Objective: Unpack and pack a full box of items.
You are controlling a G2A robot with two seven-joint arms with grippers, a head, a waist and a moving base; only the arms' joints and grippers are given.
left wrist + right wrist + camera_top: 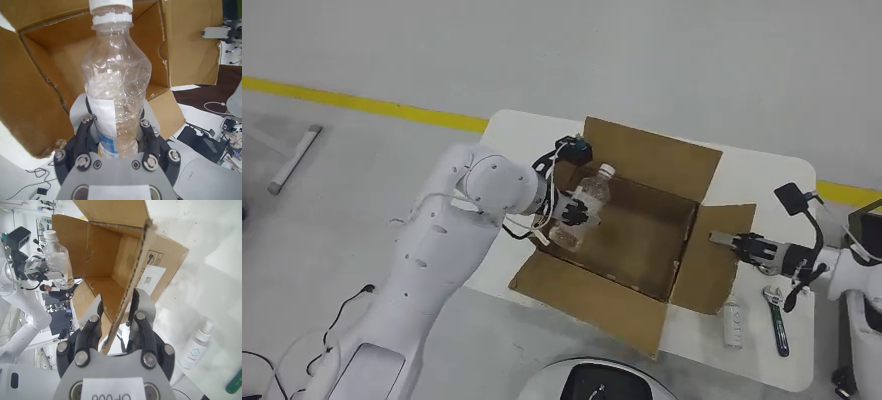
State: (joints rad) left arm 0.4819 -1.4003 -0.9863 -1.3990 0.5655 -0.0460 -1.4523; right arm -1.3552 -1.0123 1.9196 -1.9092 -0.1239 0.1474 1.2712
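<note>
One open brown cardboard box (632,240) stood mid-way along the white table (762,170), its near flap overhanging the near edge. Top view: the left gripper (572,215) held a clear plastic bottle (585,200), white-capped, over the box's left wall. The right gripper (722,240) sat at the right flap. A white spray bottle (732,322) and a green-handled wrench (777,320) lay towards the near right corner.

Left wrist view: left gripper (115,113) clamped around the bottle (117,75) at its labelled lower half, box (37,85) interior beyond.

Right wrist view: right gripper (118,298) parted, jaws astride the flap (132,275) edge, not pinching it. Spray bottle (196,345) was beside the box.
</note>
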